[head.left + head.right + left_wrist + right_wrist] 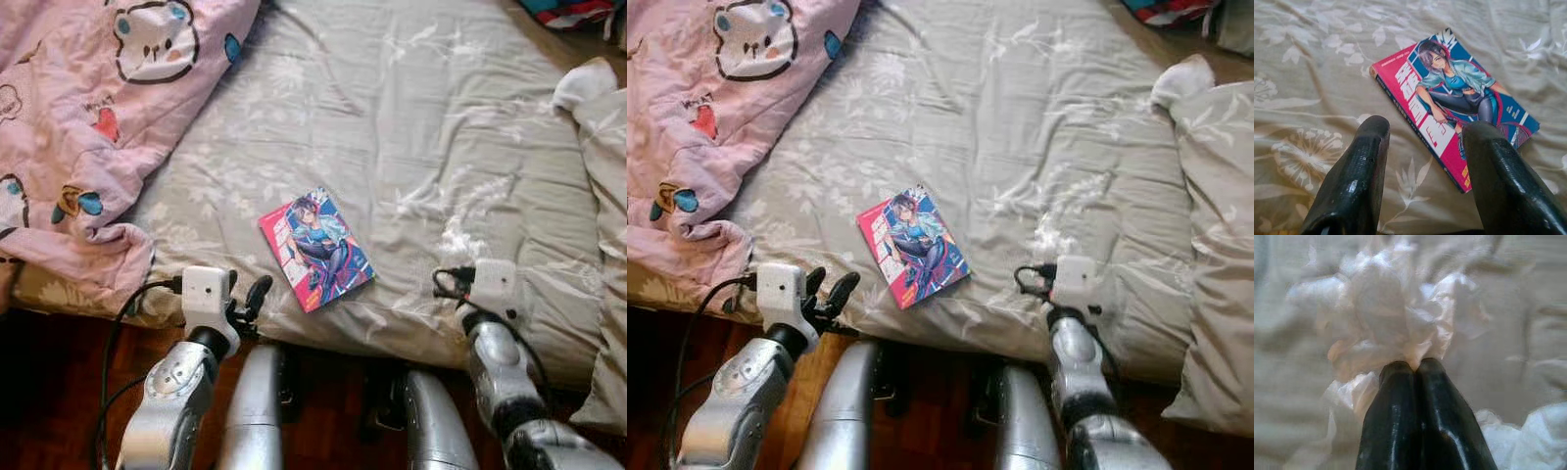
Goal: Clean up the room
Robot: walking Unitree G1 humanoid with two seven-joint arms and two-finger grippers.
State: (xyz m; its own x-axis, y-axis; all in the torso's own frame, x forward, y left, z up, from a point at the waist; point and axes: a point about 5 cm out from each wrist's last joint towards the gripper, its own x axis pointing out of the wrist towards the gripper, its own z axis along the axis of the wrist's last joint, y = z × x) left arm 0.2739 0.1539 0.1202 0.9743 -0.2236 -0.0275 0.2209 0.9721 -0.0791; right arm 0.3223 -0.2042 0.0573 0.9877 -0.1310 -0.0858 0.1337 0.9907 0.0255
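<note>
The left arm is raised forward, its white wrist block held upright. The left gripper is held with its 2 black fingers spread wide apart, nothing being gripped between them. The right arm is likewise extended forward. On the right gripper the 2 fingertips are pressed together, with thin crumpled white material pinched at their tips.

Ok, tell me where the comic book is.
The comic book lies on the grey bedsheet near the bed's front edge, just ahead of the left gripper.
</note>
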